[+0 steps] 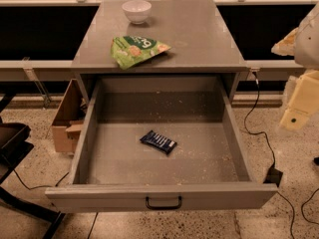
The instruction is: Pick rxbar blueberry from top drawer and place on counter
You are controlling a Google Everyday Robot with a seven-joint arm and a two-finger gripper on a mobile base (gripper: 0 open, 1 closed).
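Gripper: the gripper [299, 108] hangs at the right edge of the view, outside the cabinet, clear of every object; it is spread fully open
Drawer: the drawer [84, 143] is pulled fully out, left of the gripper and lower in the view; its near right corner is the part closest to the gripper
Drawer contents: one snack bar [158, 142] in a dark blue wrapper, lying flat and at a slant near the middle of the floor, well left of the gripper; crumbs [219, 156] scattered around it
Handle: black wire handle [163, 203] on the front panel, below and left of the gripper
Counter: the counter [199, 29] lies up and left of the gripper
Counter contents: a green bag [137, 49] near the front edge; a white bowl [136, 11] near the back, its inside not readable
Floor: a cardboard box [64, 118] on the cabinet's far side from the gripper; a black cable [259, 128] just left of the gripper
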